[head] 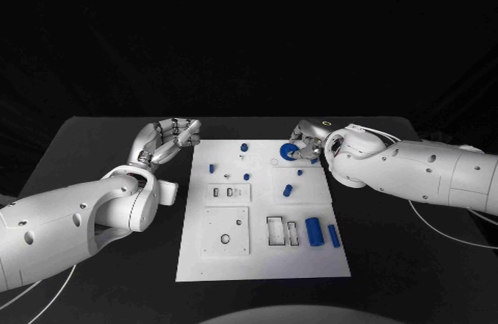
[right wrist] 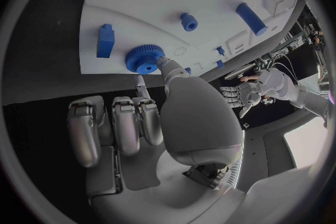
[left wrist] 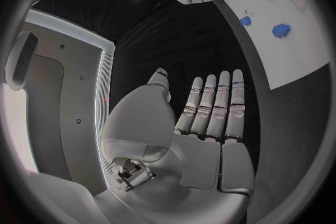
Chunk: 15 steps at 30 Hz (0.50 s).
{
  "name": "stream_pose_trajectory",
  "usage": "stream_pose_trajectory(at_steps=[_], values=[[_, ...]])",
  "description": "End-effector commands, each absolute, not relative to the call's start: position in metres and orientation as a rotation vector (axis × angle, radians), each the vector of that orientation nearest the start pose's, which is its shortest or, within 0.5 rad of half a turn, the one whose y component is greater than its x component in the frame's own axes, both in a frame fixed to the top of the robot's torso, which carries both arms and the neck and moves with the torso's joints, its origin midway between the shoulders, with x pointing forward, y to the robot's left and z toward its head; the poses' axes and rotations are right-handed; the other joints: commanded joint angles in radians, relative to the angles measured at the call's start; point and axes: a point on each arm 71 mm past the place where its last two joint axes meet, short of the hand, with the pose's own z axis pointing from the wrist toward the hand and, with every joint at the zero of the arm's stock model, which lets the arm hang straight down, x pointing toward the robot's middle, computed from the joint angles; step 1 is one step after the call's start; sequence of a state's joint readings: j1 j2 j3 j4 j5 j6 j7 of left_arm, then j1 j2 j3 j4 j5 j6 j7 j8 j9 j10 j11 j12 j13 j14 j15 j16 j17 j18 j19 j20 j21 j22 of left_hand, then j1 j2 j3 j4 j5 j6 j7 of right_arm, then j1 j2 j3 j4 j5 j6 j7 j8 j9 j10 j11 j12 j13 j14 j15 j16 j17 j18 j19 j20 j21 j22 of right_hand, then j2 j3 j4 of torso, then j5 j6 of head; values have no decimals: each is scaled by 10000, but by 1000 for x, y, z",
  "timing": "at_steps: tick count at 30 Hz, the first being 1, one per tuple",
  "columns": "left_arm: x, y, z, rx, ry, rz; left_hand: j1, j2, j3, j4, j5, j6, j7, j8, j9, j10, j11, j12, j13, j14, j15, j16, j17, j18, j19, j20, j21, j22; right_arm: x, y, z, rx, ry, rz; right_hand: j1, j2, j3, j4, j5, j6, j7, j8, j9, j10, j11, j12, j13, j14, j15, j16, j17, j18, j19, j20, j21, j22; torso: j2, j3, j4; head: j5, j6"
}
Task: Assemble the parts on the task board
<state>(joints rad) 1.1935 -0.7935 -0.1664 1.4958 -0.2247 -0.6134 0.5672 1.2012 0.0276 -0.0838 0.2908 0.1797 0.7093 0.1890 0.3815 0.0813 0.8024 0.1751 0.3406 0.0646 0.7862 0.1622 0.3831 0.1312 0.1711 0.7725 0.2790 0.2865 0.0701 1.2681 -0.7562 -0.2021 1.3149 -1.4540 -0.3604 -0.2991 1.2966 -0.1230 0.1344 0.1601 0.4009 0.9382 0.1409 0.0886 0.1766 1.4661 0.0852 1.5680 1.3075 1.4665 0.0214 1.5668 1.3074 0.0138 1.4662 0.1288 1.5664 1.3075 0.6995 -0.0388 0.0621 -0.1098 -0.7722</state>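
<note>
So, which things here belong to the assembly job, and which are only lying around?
Job:
- task board
- blue gear, touched by the right hand
- blue parts on the board, such as the two long ones
- left hand, fingers straight, holding nothing

Lying about:
- black table only

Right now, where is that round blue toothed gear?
In the head view, the round blue toothed gear sits near the far right corner of the white task board, right at the fingertips of the robot's right hand.
</note>
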Motion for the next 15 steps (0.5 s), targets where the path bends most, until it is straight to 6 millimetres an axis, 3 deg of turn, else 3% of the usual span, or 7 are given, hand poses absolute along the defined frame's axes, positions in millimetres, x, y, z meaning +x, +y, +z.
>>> stream_pose_trajectory(at_steps=[1,15], values=[[477,202,-207,-7793,13046,-13147,-1,85,-76,3,63,57,332,-64,10,33,48,-41,0,-85,4,-6,10,113,-83,2,-53,-16,519,-236,-221,-554,17537,2807,2,-90,76,-16,51,76,14,53,18,1047,-3,28,2633,1043,15,40,2634,-138,1046,61,44,2633,3,0,1,-12,1],[477,203,-207,-7823,13069,-13114,4,91,-78,3,65,59,332,-68,10,33,48,-42,0,-87,4,-5,10,113,-85,3,-54,-15,520,-235,-223,-569,17800,2612,55,-85,159,-98,79,125,-3,146,124,1047,-22,28,2633,1043,-2,40,2634,-138,1046,46,44,2633,3,-4,-3,3,-24]])
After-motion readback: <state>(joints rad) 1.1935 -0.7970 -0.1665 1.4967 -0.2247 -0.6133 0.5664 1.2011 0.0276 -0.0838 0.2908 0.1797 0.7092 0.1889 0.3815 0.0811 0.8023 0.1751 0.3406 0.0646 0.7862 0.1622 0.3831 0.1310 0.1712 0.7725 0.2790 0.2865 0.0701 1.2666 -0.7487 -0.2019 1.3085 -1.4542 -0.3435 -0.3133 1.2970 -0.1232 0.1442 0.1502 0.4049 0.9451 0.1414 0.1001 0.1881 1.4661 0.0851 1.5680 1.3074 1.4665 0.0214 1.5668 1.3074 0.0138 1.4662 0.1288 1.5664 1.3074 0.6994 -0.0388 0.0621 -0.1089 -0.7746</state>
